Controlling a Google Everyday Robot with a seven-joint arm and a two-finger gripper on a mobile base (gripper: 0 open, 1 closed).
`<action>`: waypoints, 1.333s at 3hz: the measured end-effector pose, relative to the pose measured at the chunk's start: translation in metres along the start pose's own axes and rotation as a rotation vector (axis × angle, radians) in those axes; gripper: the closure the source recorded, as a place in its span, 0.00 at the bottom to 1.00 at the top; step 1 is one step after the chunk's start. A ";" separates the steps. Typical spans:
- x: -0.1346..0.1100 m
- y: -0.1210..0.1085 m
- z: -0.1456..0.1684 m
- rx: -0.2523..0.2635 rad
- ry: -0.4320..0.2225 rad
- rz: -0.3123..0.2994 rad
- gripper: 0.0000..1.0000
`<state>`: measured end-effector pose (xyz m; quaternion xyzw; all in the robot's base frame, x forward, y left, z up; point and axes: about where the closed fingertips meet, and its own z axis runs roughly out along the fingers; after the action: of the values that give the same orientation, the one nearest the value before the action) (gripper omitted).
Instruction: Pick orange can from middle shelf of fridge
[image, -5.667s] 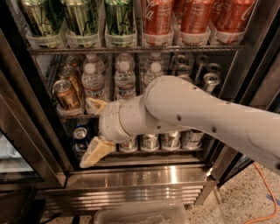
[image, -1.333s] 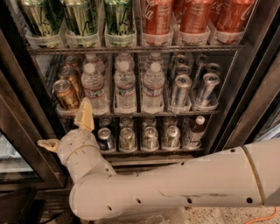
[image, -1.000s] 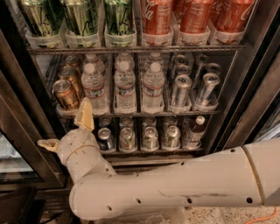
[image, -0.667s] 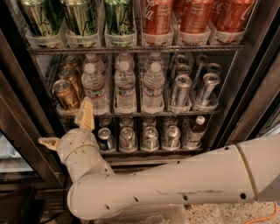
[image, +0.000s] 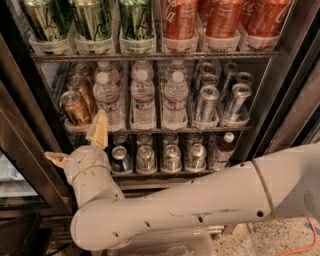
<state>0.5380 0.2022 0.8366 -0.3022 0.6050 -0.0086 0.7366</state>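
While the end effector (image: 75, 137) hangs spread open just below the front-left corner of the fridge's (image: 30, 150) middle table (image: 150, 131), the orange can (image: 75, 107) stands upright on that corner, above the gap and just left of the upper fingertip (image: 100, 121). Its base hides behind the tray lip (image: 75, 127); similar cans (image: 82, 88) queue behind.

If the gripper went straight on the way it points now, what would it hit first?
Probably the front orange can at the left end of the middle shelf; the open gripper sits just below, angled up at it. Depth is unclear, so the shelf's front edge may come first.
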 end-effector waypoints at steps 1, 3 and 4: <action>-0.001 0.001 0.005 0.021 -0.010 0.013 0.05; -0.006 -0.005 0.018 0.083 -0.043 0.072 0.28; -0.007 -0.008 0.025 0.115 -0.062 0.096 0.31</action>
<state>0.5613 0.2092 0.8489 -0.2299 0.5941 0.0014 0.7708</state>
